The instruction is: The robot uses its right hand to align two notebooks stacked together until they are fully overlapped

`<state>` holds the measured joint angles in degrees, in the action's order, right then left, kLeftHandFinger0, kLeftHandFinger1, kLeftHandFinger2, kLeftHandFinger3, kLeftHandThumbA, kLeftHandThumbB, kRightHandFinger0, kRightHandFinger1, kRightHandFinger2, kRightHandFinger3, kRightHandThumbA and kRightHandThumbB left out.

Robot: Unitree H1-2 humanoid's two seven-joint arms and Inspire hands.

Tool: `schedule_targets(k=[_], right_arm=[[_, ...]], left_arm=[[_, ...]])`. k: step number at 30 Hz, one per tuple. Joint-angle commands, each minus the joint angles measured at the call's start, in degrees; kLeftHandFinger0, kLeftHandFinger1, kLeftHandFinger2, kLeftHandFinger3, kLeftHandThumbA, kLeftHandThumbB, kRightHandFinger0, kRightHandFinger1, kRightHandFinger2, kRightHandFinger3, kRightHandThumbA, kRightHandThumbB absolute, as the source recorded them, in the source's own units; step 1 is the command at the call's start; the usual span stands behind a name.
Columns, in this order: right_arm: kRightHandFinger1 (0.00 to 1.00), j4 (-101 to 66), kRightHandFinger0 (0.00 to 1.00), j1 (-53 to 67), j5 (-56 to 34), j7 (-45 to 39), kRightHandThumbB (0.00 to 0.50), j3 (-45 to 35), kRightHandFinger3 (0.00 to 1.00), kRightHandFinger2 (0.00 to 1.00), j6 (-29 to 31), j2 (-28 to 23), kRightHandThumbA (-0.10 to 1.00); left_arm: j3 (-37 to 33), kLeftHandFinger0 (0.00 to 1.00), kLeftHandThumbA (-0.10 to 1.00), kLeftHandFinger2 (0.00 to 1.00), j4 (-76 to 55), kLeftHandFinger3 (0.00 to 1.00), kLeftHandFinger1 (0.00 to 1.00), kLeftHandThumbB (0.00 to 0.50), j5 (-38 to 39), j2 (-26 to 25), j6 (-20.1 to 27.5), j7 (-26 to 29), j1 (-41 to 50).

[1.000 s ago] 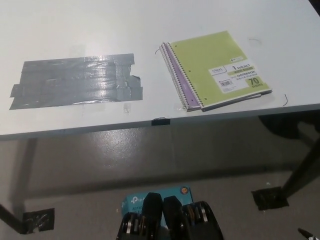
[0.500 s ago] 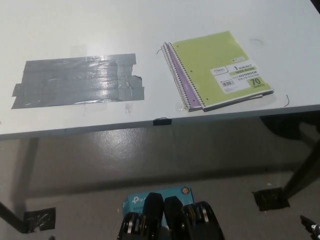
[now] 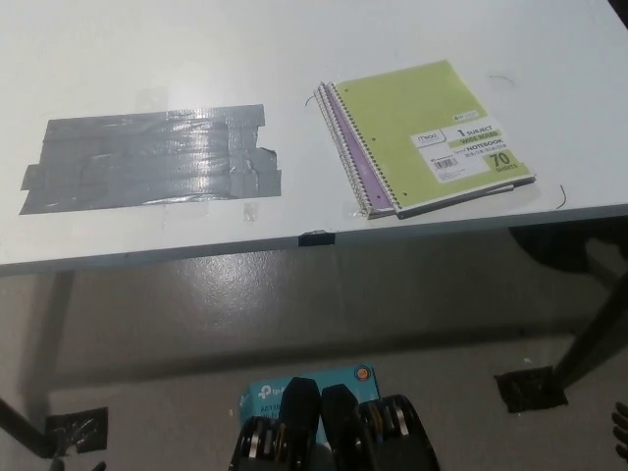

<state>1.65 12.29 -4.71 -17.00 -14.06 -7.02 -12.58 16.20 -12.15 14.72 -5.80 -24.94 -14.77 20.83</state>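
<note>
A lime-green spiral notebook (image 3: pixel 432 132) lies on top of a purple notebook (image 3: pixel 349 157) at the right side of the white table (image 3: pixel 196 59). The two are not square with each other: a purple strip shows along the green one's left, spiral side. Both lie tilted, close to the table's front edge. Only a small black sliver of my right hand (image 3: pixel 621 430) shows at the lower right edge of the head view, far below the notebooks and apart from them. The tips of my left hand just show at the lower left edge.
A wide patch of grey tape (image 3: pixel 152 159) lies on the table's left half. A small black tape mark (image 3: pixel 316 237) sits on the front edge. Below are table legs (image 3: pixel 589 339) and a teal box (image 3: pixel 314 383) on the floor.
The black sliver at the lower right has crept up and towards the picture's right edge. The notebooks have not moved.
</note>
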Motion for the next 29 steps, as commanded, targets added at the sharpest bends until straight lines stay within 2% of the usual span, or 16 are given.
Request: schedule_targets(k=[1, 2, 4, 7, 8, 11, 14, 20, 26, 29], right_arm=[[1.0, -2.37, 1.0, -0.28, -5.44, 1.0, 0.38, -1.81, 1.0, 1.0, -2.79, 0.2, 1.0], [1.0, -2.47, 1.0, -0.26, -5.72, 1.02, 0.393, -1.88, 1.0, 1.0, -3.18, 0.17, 1.0], [1.0, -2.79, 1.0, -0.21, -6.75, 0.55, 0.398, -1.89, 1.0, 1.0, -4.12, -0.04, 1.0], [1.0, -2.5, 1.0, -0.18, -9.49, -1.65, 0.495, -1.54, 1.0, 1.0, -5.36, -0.9, 1.0], [1.0, -2.2, 1.0, -0.23, -10.22, -2.2, 0.5, -1.47, 1.0, 1.0, -5.82, -1.13, 1.0], [1.0, -1.95, 1.0, -0.16, -11.36, -3.21, 0.5, -0.94, 1.0, 1.0, -5.77, -1.76, 1.0], [1.0, -1.92, 1.0, 0.06, -11.31, -2.84, 0.5, -0.69, 1.0, 1.0, -6.35, -2.18, 1.0], [1.0, -1.09, 1.0, 0.13, -11.11, -2.41, 0.5, -0.25, 1.0, 1.0, -5.51, -2.36, 1.0], [1.0, -1.42, 1.0, 0.29, -10.33, -1.15, 0.5, -0.11, 1.0, 1.0, -4.93, -2.25, 1.0], [1.0, -2.23, 1.0, 0.26, -10.03, 0.47, 0.462, -0.5, 1.0, 1.0, -6.83, -1.84, 1.0]], left_arm=[[0.08, 0.95, 1.0, 1.0, -0.98, 1.0, 1.0, 0.5, 3.13, -1.11, 2.26, -1.21, 0.48], [0.37, 1.0, 1.0, 1.0, -0.87, 1.0, 1.0, 0.5, 4.35, -1.06, 2.31, -1.8, 0.49], [0.84, 1.0, 1.0, 1.0, -0.84, 1.0, 1.0, 0.5, 6.64, -1.03, 1.94, -2.6, 0.48], [0.44, 1.0, 1.0, 1.0, -0.92, 1.0, 1.0, 0.5, 8.04, -1.64, 1.8, -3.65, 0.69], [-0.06, 1.0, 1.0, 1.0, -0.92, 1.0, 1.0, 0.5, 7.83, -2.13, 1.73, -3.99, 0.8], [-1.65, 1.0, 1.0, 1.0, -0.83, 1.0, 1.0, 0.5, 7.79, -3.84, 1.15, -5.58, 1.0], [-2.97, 1.0, 1.0, 1.0, -0.03, 1.0, 1.0, 0.5, 8.09, -4.68, 2.52, -6.84, 1.61], [-2.94, 1.0, 1.0, 1.0, 0.66, 1.0, 1.0, 0.5, 9.0, -4.91, 4.27, -6.74, 1.98], [-3.26, 1.0, 1.0, 1.0, 0.37, 1.0, 1.0, 0.5, 9.17, -5.3, 4.1, -6.52, 2.16], [-3.18, 1.0, 1.0, 1.0, -0.09, 1.0, 1.0, 0.5, 9.11, -5.08, 3.52, -5.68, 2.28]])
